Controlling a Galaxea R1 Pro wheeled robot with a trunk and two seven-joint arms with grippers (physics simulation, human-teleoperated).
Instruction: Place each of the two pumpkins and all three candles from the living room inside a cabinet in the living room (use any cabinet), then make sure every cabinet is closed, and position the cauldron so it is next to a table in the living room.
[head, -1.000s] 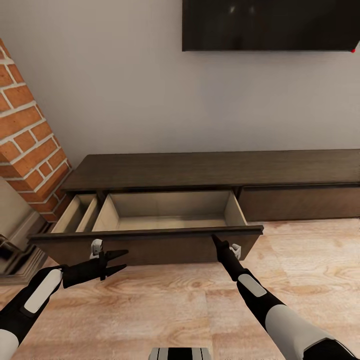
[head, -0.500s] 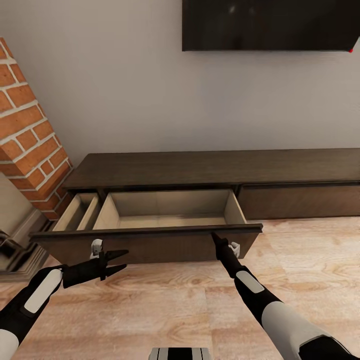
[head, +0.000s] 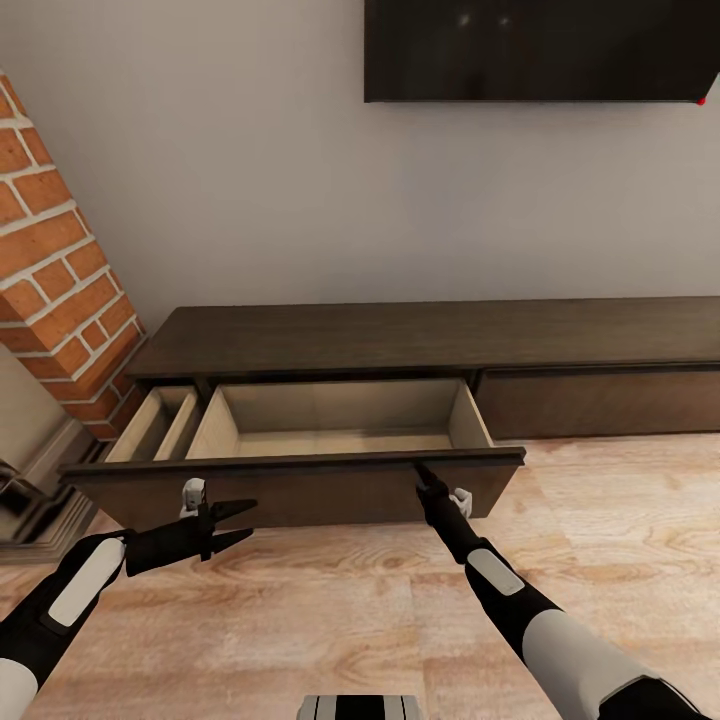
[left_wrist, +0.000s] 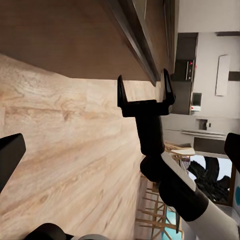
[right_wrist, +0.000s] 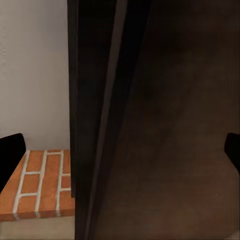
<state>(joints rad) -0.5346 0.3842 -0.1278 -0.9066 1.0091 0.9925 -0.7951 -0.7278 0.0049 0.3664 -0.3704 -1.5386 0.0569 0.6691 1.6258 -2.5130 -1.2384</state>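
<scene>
The cabinet (head: 430, 335) runs along the wall, and its wide left drawer (head: 330, 420) is pulled out with a bare pale beige inside. My left gripper (head: 238, 520) hangs open just in front of the drawer front (head: 300, 485), below its left part. My right gripper (head: 422, 474) is open at the drawer front's upper edge near its right end, with that edge between its fingers. The left wrist view has the right gripper (left_wrist: 144, 82) with fingers spread against that dark front. The right wrist view looks close along the drawer front (right_wrist: 175, 125). Pumpkins, candles, cauldron and table are out of view.
A brick chimney (head: 50, 280) and a stone hearth (head: 30, 500) stand left of the cabinet. A dark TV (head: 540, 50) hangs on the wall above. The cabinet's right drawer front (head: 600, 400) is shut. Pale wood floor (head: 350, 620) spreads around my arms.
My right gripper has crept forward and slightly left, up to the drawer front's top edge. The left gripper and the drawer have stayed put.
</scene>
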